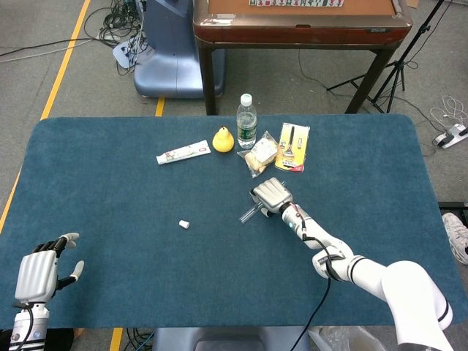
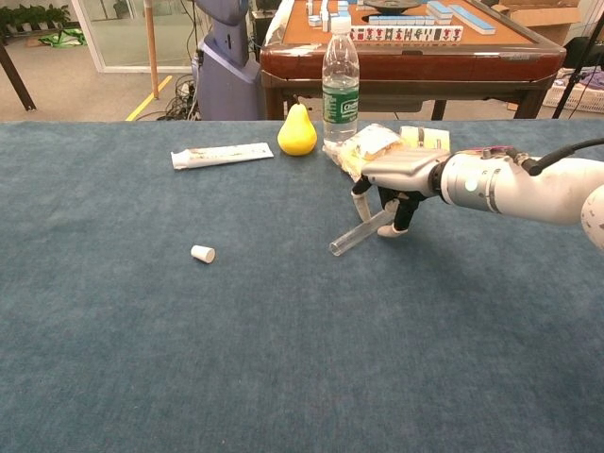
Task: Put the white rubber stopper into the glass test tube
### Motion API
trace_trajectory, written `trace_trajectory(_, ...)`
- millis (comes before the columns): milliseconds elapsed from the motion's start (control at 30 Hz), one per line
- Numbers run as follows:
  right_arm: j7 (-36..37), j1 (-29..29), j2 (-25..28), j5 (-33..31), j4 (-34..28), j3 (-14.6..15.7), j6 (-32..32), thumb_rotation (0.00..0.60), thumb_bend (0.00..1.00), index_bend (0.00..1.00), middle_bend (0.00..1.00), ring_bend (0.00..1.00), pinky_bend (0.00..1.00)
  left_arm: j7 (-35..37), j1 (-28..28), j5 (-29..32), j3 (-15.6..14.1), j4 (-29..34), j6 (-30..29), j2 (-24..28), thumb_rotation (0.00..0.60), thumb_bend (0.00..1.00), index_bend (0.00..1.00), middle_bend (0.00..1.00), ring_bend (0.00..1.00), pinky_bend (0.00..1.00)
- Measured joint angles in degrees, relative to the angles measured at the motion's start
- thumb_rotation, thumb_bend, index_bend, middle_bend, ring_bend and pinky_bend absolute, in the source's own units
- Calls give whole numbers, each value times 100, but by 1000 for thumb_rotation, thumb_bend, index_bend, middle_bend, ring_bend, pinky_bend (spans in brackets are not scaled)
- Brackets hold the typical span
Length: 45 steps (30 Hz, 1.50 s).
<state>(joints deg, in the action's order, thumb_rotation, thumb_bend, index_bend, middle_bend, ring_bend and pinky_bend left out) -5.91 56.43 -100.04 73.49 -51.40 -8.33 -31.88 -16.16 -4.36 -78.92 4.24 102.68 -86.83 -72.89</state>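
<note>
The white rubber stopper [image 1: 184,224] [image 2: 202,253] lies on its side on the blue table cloth, left of centre. The clear glass test tube [image 1: 248,214] [image 2: 354,239] lies slanted to its right, open end pointing toward the stopper. My right hand [image 1: 272,196] [image 2: 396,184] is over the tube's far end, palm down, with thumb and fingers curled around it. My left hand [image 1: 44,270] hovers at the table's near left corner, fingers apart and holding nothing; it appears only in the head view.
Along the back of the table stand a water bottle [image 1: 246,121] [image 2: 341,71], a yellow pear [image 1: 223,139] [image 2: 297,130], a toothpaste tube [image 1: 183,153] [image 2: 222,155], a snack bag [image 1: 259,153] [image 2: 363,143] and a yellow package [image 1: 292,146]. A wooden mahjong table [image 1: 292,22] stands behind.
</note>
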Motion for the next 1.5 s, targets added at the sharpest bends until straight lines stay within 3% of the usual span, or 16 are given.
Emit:
trace_trajectory(267, -5, -11, -2, -18, -12, 14, -42, 600, 365, 563, 1000, 1000, 1000, 26, 4, -4, 2, -13, -3, -6, 600, 271, 295, 398, 363, 321)
trace_trajectory(800, 470, -271, 359, 178, -664, -63, -753, 600, 423, 849, 1000, 1000, 1000, 272, -332, -237, 112, -28, 369, 199, 600, 270, 297, 398, 363, 321)
trace_trajectory(1167, 1113, -653, 832, 512, -1436, -184, -1769, 600, 448, 889, 1000, 1000, 1000, 1055, -901, -376, 405, 74, 965, 609, 600, 271, 307, 399, 368, 321)
trace_trajectory(1333, 1334, -810, 972, 640, -1669, -216, -2146, 600, 451, 892, 1000, 1000, 1000, 1182, -1161, -531, 475, 160, 1208, 753, 600, 270, 336, 399, 392, 450)
trace_trajectory(1500, 1530, -972, 1148, 687, -1942, -242, -2390, 600, 451, 892, 1000, 1000, 1000, 1405, -1557, -689, 563, 110, 1589, 795, 600, 270, 353, 417, 430, 480)
